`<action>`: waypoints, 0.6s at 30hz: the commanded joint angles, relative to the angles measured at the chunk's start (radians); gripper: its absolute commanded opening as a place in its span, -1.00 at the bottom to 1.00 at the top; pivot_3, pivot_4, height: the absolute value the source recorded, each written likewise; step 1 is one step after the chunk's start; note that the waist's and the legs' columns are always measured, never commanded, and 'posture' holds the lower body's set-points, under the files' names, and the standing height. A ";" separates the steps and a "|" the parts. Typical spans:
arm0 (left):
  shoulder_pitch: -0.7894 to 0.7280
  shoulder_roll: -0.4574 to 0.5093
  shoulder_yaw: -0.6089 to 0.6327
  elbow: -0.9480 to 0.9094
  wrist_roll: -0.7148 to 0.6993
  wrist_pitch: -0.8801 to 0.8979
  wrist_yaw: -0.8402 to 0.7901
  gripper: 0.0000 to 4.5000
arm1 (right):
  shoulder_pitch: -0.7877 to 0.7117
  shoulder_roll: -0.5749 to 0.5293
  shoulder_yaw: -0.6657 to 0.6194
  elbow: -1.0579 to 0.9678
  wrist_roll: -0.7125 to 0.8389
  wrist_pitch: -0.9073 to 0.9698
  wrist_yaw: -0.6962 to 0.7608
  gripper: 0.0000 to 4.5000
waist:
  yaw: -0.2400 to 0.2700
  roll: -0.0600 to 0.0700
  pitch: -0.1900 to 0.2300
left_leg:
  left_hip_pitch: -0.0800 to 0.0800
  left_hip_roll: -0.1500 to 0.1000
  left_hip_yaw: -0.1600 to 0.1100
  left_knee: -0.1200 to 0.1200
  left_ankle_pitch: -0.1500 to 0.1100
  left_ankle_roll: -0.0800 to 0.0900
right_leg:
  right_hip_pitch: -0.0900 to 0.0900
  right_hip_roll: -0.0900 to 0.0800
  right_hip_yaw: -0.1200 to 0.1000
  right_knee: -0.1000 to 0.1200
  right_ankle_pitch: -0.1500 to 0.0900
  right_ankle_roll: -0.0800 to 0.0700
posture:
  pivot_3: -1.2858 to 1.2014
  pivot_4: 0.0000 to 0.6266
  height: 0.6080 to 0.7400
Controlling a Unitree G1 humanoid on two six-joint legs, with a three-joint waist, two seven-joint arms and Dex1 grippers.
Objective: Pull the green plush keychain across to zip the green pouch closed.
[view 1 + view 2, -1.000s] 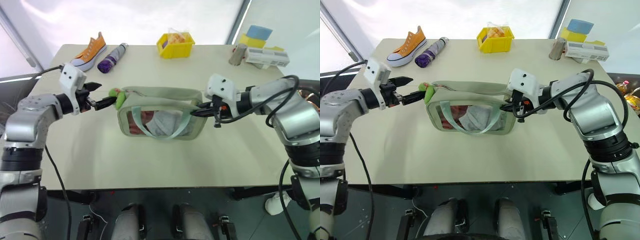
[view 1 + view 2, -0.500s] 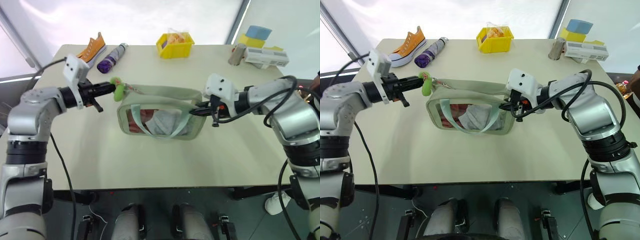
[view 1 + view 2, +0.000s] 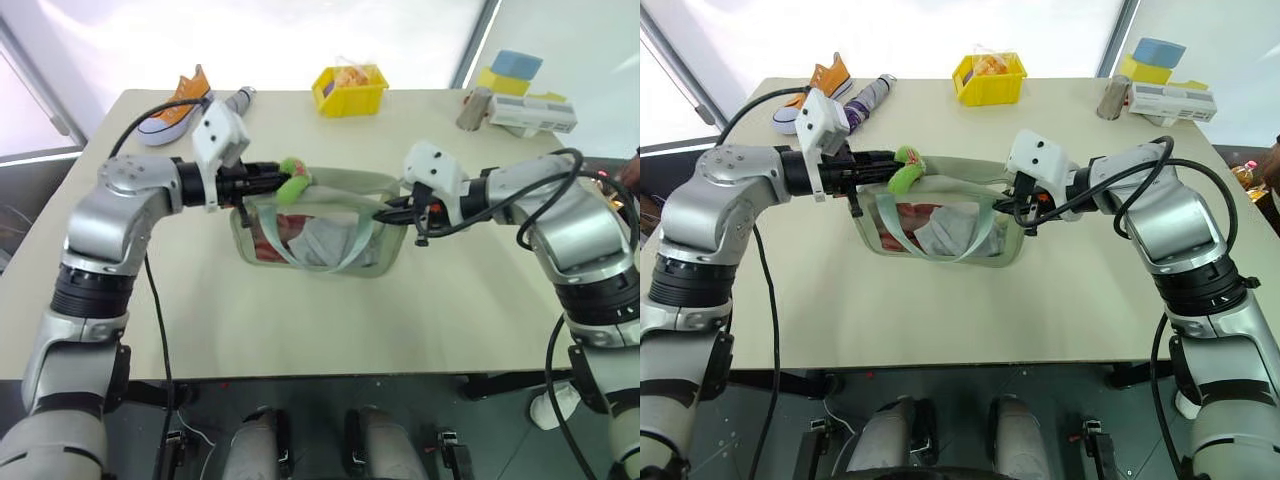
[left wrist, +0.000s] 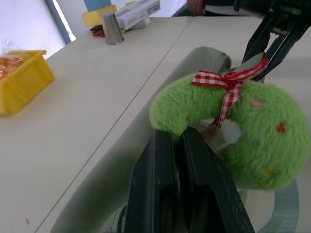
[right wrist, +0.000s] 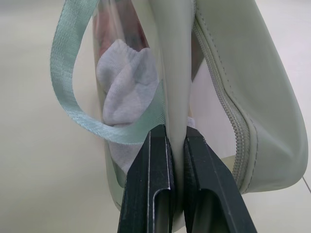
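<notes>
The green pouch [image 3: 335,183] rests on the table near its middle, its clear window showing white and red things inside, a mint strap [image 3: 352,248] looped across its front. The lime green plush keychain [image 3: 292,184], a fuzzy ring with a red checked ribbon [image 4: 228,85], sits on the pouch's top edge, left of centre. My left gripper [image 3: 272,184] reaches in from the left and is shut on the keychain [image 4: 243,131] at the ring's inner side. At the pouch's right end, my right gripper [image 3: 396,211] is shut on the pouch's fabric edge [image 5: 176,97] beside the zipper.
Along the table's far edge stand a yellow bin [image 3: 350,90], an orange sneaker [image 3: 172,104] and a purple folded umbrella. Far right hold a metal cup [image 3: 476,108], a white box [image 3: 533,113] and blue and yellow sponges [image 3: 517,70].
My left gripper went from open beside the keychain to shut on it, then moved right along the pouch's top, taking the keychain with it. The right gripper kept its hold.
</notes>
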 commanded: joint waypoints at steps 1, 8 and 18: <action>-0.082 0.019 0.052 0.038 0.025 -0.043 0.011 -0.15 | -0.016 0.002 -0.009 -0.008 -0.005 -0.008 -0.017 -1.00 | 0.000 0.000 0.000 | 0.000 0.000 0.000 0.000 0.000 0.000 | 0.000 0.000 0.000 0.000 0.000 0.000 | 0.03 -0.52 1.00; -0.014 0.221 0.098 0.034 0.070 -0.059 -0.084 0.90 | -0.035 0.028 0.006 0.048 -0.021 -0.050 -0.022 -1.00 | -0.009 0.000 0.000 | 0.000 0.000 0.000 0.000 0.000 0.000 | 0.000 0.000 0.000 0.000 0.000 0.000 | 0.03 -0.52 1.00; 0.204 0.184 0.148 -0.157 -0.021 0.053 -0.018 0.90 | -0.054 0.040 0.014 0.096 -0.037 -0.084 -0.010 -1.00 | 0.001 -0.001 0.000 | 0.000 0.001 0.000 0.000 0.000 0.001 | 0.000 -0.001 0.000 0.000 0.000 0.000 | 0.03 -0.52 1.00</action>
